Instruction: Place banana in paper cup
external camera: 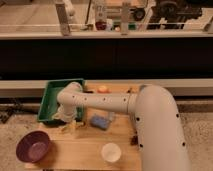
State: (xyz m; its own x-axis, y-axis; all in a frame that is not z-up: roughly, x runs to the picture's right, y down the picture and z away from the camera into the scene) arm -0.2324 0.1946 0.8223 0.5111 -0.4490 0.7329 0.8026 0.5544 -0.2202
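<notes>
The white paper cup (111, 151) stands upright near the front of the wooden table, to the right of the middle. My gripper (70, 124) hangs below the white arm at the left of the table, just in front of the green tray. A pale yellow-tan piece, which looks like the banana (73, 129), shows right under the gripper on the table top. The gripper hides most of it. The cup is well to the right of the gripper and nearer the front.
A green tray (50, 102) sits at the back left. A dark purple bowl (32, 146) is at the front left corner. A blue object (100, 121) lies mid-table. A round orange fruit (103, 89) is at the back edge. My white arm (155, 125) covers the right side.
</notes>
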